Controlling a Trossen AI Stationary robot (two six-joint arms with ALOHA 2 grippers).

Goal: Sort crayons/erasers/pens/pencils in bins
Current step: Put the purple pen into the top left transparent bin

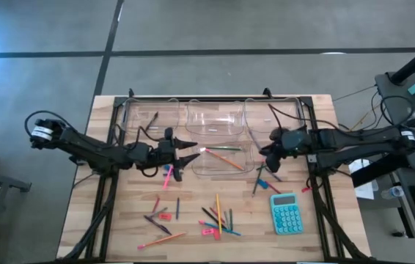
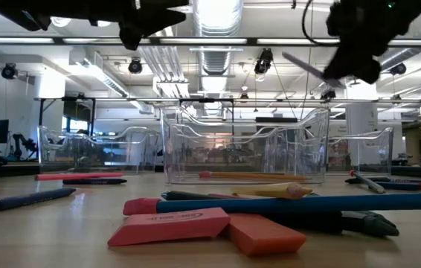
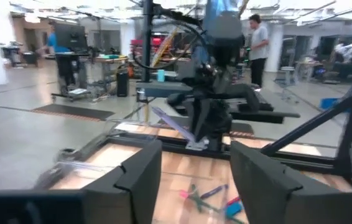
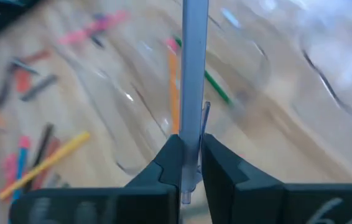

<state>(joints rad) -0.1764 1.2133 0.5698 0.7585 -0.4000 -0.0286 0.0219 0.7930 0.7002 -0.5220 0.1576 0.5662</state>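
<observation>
Open-plan robotics lab or workshop. Exposed ceiling ducts (image 2: 214, 30), track spotlights (image 2: 136, 65), polished concrete floor (image 1: 215, 29). Wooden tabletop (image 1: 119, 220) on a black metal frame. More workbenches (image 3: 101, 59) and monitors (image 3: 70, 37) further back; a person (image 3: 258, 46) stands among them. Cables (image 1: 358, 95) trail to neighbouring rigs.

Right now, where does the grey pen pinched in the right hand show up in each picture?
High view: a thin grey line slanting through the right hand's fingers.
Low view: grey pen slants at upper right.
Left wrist view: it slants across the centre.
Right wrist view: upright in the centre.
Shared landmark: the right hand pinching it.
</observation>
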